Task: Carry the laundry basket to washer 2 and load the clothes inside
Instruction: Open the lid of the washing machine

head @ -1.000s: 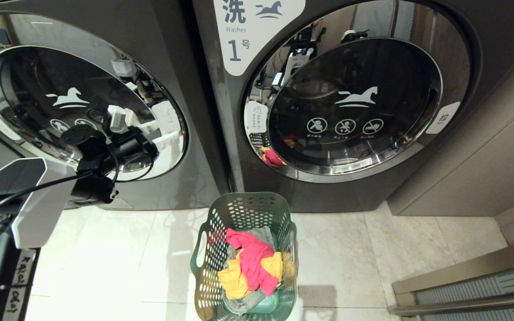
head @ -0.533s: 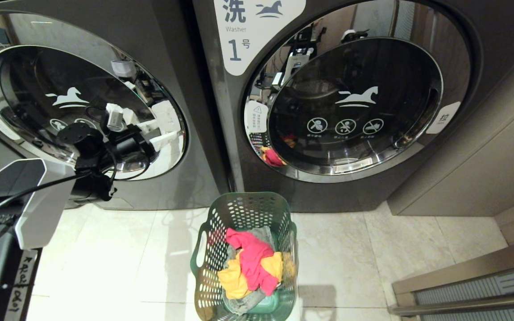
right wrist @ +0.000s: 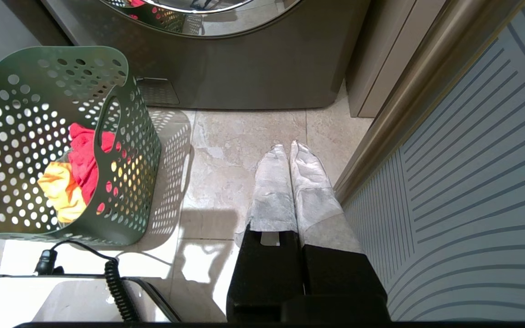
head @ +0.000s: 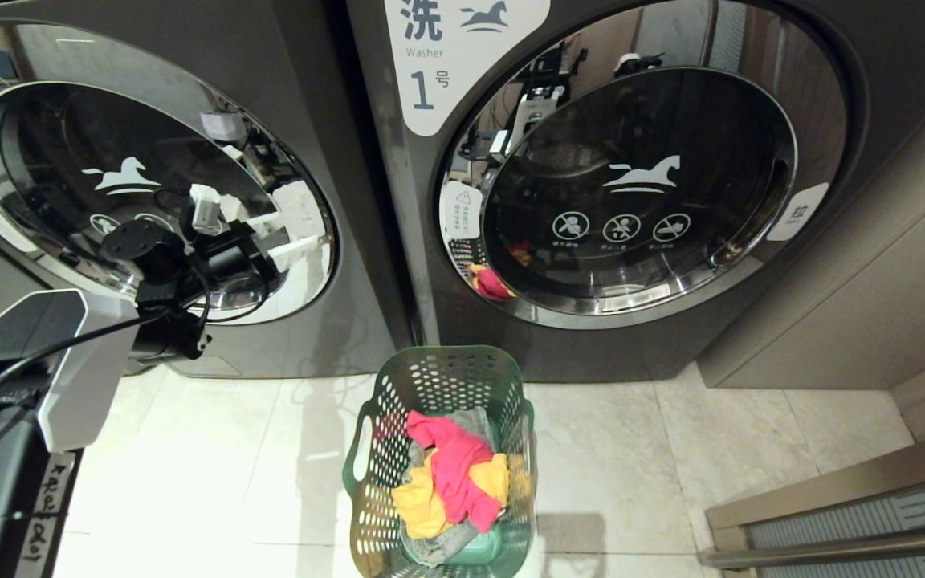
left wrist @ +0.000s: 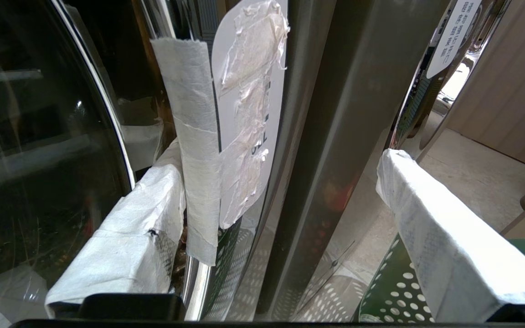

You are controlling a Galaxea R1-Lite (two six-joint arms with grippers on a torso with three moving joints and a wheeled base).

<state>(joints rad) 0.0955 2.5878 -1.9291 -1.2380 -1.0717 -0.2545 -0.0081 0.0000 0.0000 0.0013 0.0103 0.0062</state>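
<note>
1. Left gripper [left wrist: 280,168]: jaws wide apart, nothing between them, held at the right-hand rim of the door [head: 109,185] of washer 2 [head: 149,48]. One padded finger [left wrist: 144,214] lies against the chrome rim beside a taped label [left wrist: 249,114]. The machine's number is out of view, so it is judged to be 2 only because it stands next to washer 1 [head: 872,48]
2. Right gripper [right wrist: 290,152]: fingers pressed together, empty, pointing down at the floor [head: 711,449], well apart from the work
3. Laundry basket [head: 438,377]: standing on the floor before the seam between the two machines, near washer 1's lower left corner, with the clothes [head: 454,474] inside
4. Step in hand, as judged: opening the door, which is shut
5. Doing it well: seat one finger behind the rim at the latch side before closing. Pull along the door's swing rather than straight out. Keep the arm clear of the basket, which stands near the door's swing
6. Risk: padded fingers may slip off the smooth chrome
</note>
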